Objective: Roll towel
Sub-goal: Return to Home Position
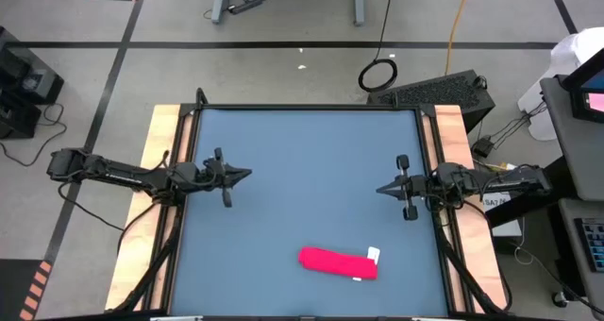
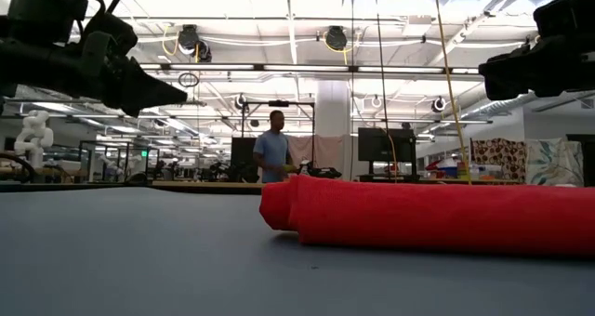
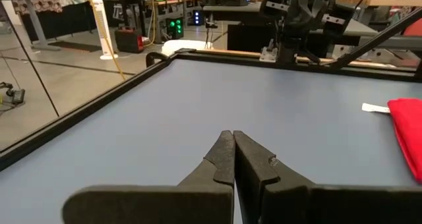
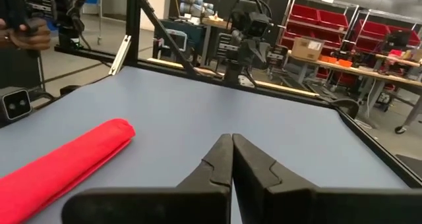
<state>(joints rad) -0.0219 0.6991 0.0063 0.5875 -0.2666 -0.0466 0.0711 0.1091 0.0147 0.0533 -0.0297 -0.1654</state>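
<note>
The towel [image 1: 338,262] is a bright pinkish-red cloth rolled into a long roll; it lies on the blue tabletop [image 1: 302,170] near the front edge, right of the middle, with a small white tag [image 1: 374,255] at its right end. It also shows in the low view [image 2: 437,218], the left wrist view [image 3: 409,138] and the right wrist view [image 4: 62,165]. My left gripper [image 1: 247,174] hovers shut at the table's left side, pointing right. My right gripper [image 1: 379,190] hovers shut at the right side, pointing left. Both are well clear of the towel.
Light wooden strips [image 1: 160,170] and a black frame border the tabletop on both sides. Beyond the table a person [image 2: 272,149] stands far off in the room, and a hand [image 4: 30,34] shows at the right wrist view's edge. Bare blue surface lies between the grippers.
</note>
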